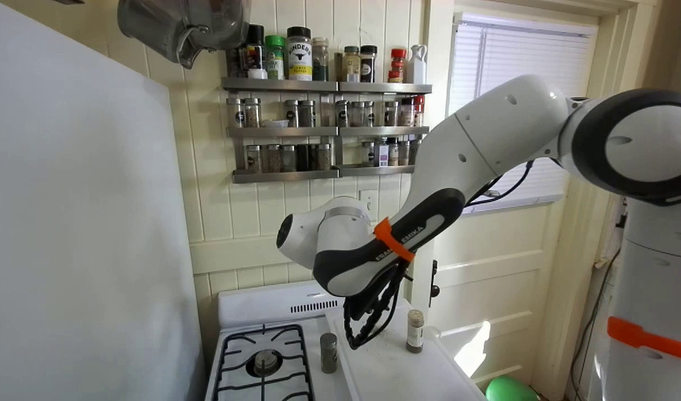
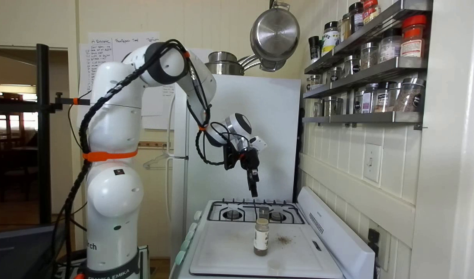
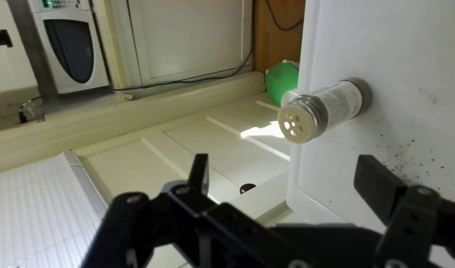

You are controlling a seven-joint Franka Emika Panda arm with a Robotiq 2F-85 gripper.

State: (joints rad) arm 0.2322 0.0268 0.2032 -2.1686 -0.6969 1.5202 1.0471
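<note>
My gripper (image 3: 283,167) stands open in the wrist view, its two black fingers (image 3: 378,186) wide apart with nothing between them. Beyond the fingertips is a glass spice jar (image 3: 339,102) with a white label and a tan perforated top. The same jar (image 2: 261,238) is upright on the white stovetop cover in both exterior views. In an exterior view the gripper (image 2: 253,188) hangs above the stove, apart from the jar. A smaller dark grey cylinder (image 1: 329,353) stands beside the burner grate; the jar partly hides it in an exterior view. Dark spice grains (image 2: 284,240) lie scattered near the jar.
Black burner grates (image 1: 262,362) and the raised stove back panel (image 2: 338,228) border the white cover (image 2: 221,252). A tall white refrigerator (image 2: 244,139) rises behind the stove. Metal shelves (image 1: 285,177) of spice jars line the wall, and a steel pot (image 2: 275,38) hangs overhead.
</note>
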